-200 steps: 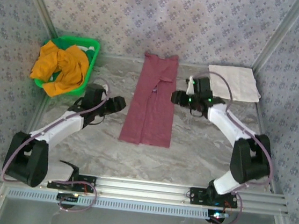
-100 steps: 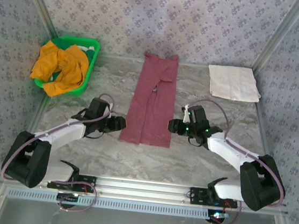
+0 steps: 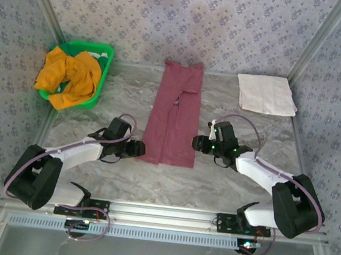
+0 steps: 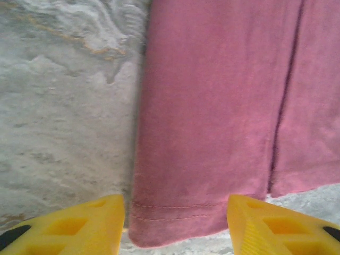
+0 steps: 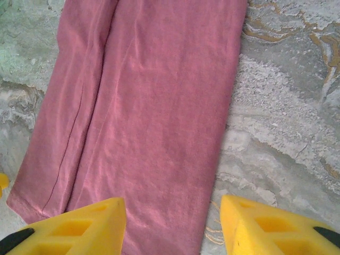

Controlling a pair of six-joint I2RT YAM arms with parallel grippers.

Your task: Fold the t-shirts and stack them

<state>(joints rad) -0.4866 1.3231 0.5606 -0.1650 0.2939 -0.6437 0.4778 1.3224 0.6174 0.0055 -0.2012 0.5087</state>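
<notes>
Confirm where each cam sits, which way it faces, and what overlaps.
Top external: fixed above, behind the bases, looking down on the table; left arm, right arm, left hand and right hand flanking the maroon t-shirt.
Left wrist: on the left arm, aimed down at the shirt's hem corner; own yellow fingers at bottom.
Right wrist: on the right arm, aimed down at the shirt's right edge; own yellow fingers at bottom.
Shared: all three see that shirt.

Marble table (image 3: 213, 181) bears maroon t-shirt (image 3: 173, 115), white cloth (image 3: 267, 94), green basket (image 3: 90, 46).
</notes>
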